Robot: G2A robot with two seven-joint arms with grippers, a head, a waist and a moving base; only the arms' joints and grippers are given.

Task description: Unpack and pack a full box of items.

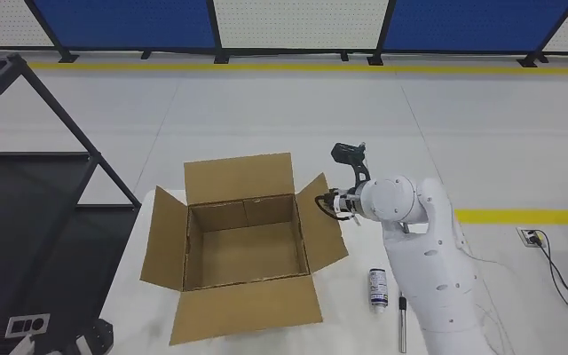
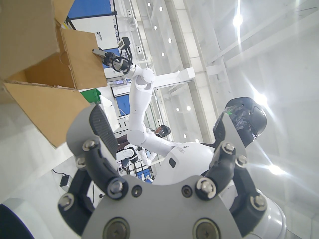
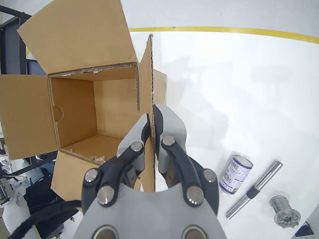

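The right jaws are clamped on the side flap (image 1: 319, 231) of the empty box (image 1: 244, 253), seemingly held clear for repacking; the left jaws are spread, unladen.

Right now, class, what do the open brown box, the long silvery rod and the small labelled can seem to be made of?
The open brown box: corrugated cardboard, matt; fluted layers show at cut edges. The long silvery rod: probably steel or aluminium, polished; bright highlights. The small labelled can: likely metal, printed wrap; shiny rim.
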